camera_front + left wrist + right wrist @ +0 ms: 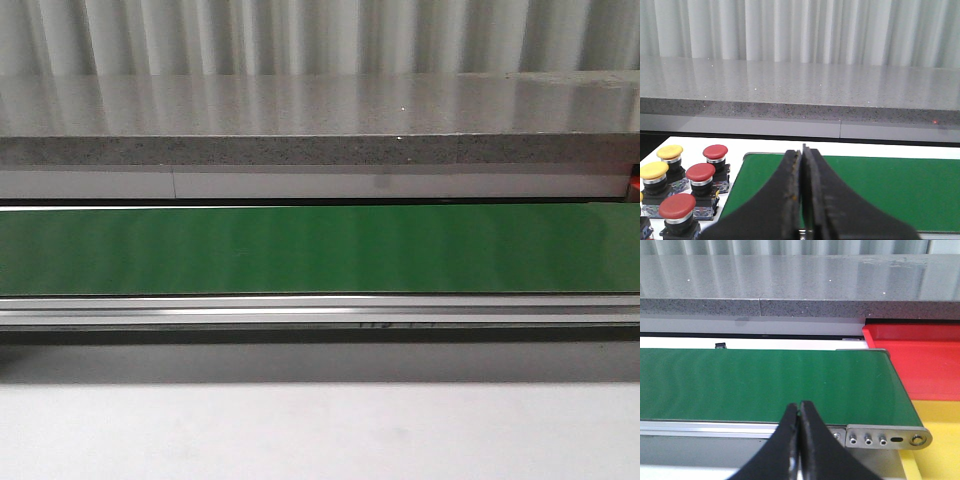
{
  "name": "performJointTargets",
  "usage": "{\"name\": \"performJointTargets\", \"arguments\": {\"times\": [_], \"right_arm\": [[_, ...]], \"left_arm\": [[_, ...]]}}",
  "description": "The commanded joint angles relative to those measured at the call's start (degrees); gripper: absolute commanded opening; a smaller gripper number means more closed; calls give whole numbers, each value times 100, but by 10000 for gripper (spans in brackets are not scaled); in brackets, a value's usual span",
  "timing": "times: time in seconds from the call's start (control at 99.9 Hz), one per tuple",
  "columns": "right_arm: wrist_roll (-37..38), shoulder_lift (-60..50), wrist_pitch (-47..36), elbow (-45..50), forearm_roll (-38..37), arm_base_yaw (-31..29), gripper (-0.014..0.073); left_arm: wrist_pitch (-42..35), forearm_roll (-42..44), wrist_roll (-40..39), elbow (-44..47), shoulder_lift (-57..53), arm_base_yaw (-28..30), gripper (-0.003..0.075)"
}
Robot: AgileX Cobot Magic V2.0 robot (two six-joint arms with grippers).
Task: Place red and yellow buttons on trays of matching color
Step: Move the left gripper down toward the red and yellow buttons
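Both grippers are empty with their fingers pressed together: the left gripper (802, 165) hangs over the near end of the green conveyor belt (875, 192), and the right gripper (799, 425) sits at the belt's other end.

The buttons wait in a cluster on the white counter (690, 145) at about 9 o'clock from the left fingers — red buttons (700, 172) in one row, yellow buttons (653, 170) in another to their left. The red tray (925, 357) and yellow tray (940, 440) lie past the belt's end, at roughly 2 and 4 o'clock from the right fingers.

The main risk, as I judge it, is the crowding: fingers opening around one cap could nudge or tip a neighbour, or pick the wrong colour. The tall, narrow bodies may also topple on the belt.

Behind the belt runs a speckled grey stone ledge (320, 150) — pale curtains (320, 35) close off the room.
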Motion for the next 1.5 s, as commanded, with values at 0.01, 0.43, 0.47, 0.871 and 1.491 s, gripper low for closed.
{"name": "performJointTargets", "arguments": {"times": [0.01,0.43,0.47,0.871,1.491], "right_arm": [[-5,-93,-451,4,-57,-28,-67],[-5,-93,-451,4,-57,-28,-67],[-5,-93,-451,4,-57,-28,-67],[-5,-93,-451,4,-57,-28,-67],[-5,-93,-451,4,-57,-28,-67]], "left_arm": [[-469,-13,-44,270,-163,-39,-20],[-642,-13,-44,200,-163,-39,-20],[-629,-13,-44,109,-163,-39,-20],[1661,-13,-44,-2254,1203,-39,-20],[4750,-139,-44,-4153,3485,-39,-19]]}}
